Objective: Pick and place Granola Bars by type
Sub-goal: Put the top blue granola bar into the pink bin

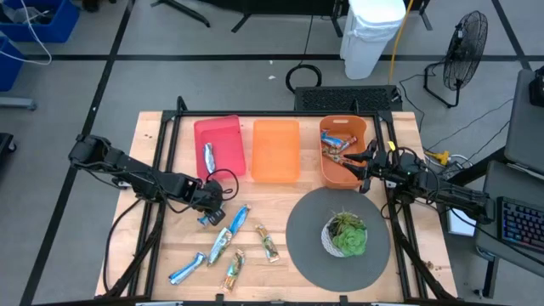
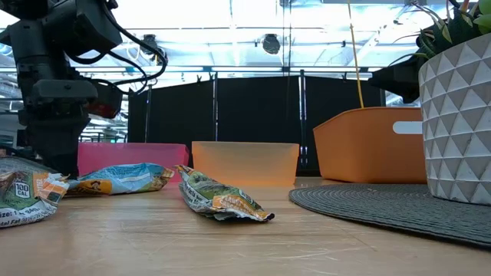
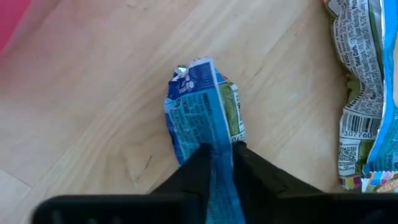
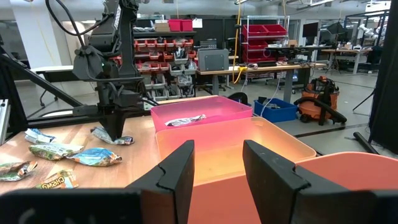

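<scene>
A wooden table [image 1: 153,255] fills the centre of the overhead frame, a round grey mat [image 1: 306,246] with a potted plant [image 1: 347,235] at lower right, and three bins along the upper edge: a pink bin [image 1: 228,136] at left holding one silver-blue bar, a pale orange bin [image 1: 276,150] in the middle with nothing visible in it, and a deeper orange bin [image 1: 328,172] at right holding several bars. The left gripper [image 1: 209,210] is down on the boards left of centre, just below the pink bin, its two dark fingers [image 3: 194,167] around the middle of a blue-wrapped bar [image 3: 202,106] that lies flat on the wood. The right gripper [image 1: 364,163] hovers over the deep orange bin at upper right, jaws apart and empty. The other loose granola bars [image 1: 226,246], blue and green-gold, are scattered at lower centre of the overhead frame. The step in hand looks like lifting the blue bar for the pink bin, where its match lies; with the hold around the bar's middle, a straight, unhurried lift clear of the neighbouring green bar [image 3: 360,99] would help keep the foil from slipping.
</scene>
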